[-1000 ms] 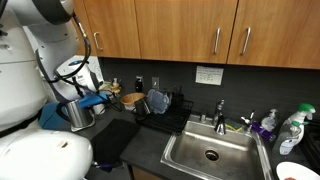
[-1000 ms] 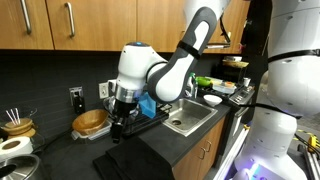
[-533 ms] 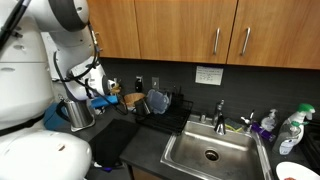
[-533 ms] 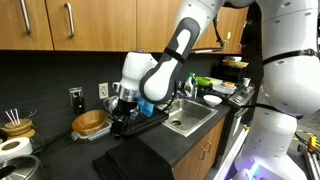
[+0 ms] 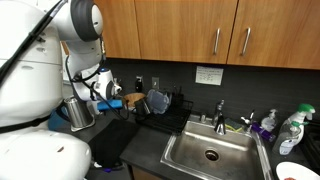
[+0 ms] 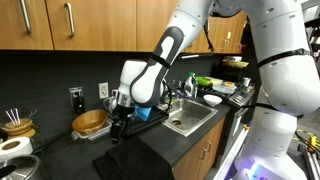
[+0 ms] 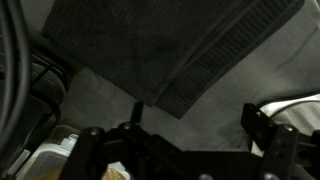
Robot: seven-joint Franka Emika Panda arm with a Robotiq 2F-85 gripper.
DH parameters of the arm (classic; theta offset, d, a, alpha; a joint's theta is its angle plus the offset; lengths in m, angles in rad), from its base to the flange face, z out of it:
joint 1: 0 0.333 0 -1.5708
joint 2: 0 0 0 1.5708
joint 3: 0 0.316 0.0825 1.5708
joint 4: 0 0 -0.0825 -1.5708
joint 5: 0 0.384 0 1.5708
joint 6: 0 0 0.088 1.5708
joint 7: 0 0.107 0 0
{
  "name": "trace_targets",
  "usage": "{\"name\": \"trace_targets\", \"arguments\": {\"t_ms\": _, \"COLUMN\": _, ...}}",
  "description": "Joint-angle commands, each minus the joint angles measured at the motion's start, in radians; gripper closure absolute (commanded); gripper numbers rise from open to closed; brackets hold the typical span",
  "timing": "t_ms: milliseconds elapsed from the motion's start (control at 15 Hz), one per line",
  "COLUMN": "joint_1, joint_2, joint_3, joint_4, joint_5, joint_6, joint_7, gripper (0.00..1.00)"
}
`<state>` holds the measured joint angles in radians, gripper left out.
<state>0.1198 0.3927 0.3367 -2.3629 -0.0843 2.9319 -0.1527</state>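
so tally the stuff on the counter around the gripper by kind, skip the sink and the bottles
wooden bowl: 1
metal pot: 1
dark mat: 1
dish rack: 1
total: 4
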Motion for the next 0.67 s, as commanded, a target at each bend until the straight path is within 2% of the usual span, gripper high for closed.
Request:
{"name": "trace_targets", "arguments": {"t_ms": 0, "joint_1": -0.018, "joint_2": 0.033, "joint_3": 0.023, "joint_4": 0.045, "joint_5": 0.045, "joint_6": -0.045, "joint_7": -0.040, "gripper": 0.00}}
{"name": "trace_targets", "arguments": {"t_ms": 600, "joint_1": -0.041, "joint_2": 0.112, "joint_3": 0.039, "joint_4": 0.089, "joint_5": 0.083, "joint_6": -0.104, "joint_7": -0.090, "gripper": 0.00}}
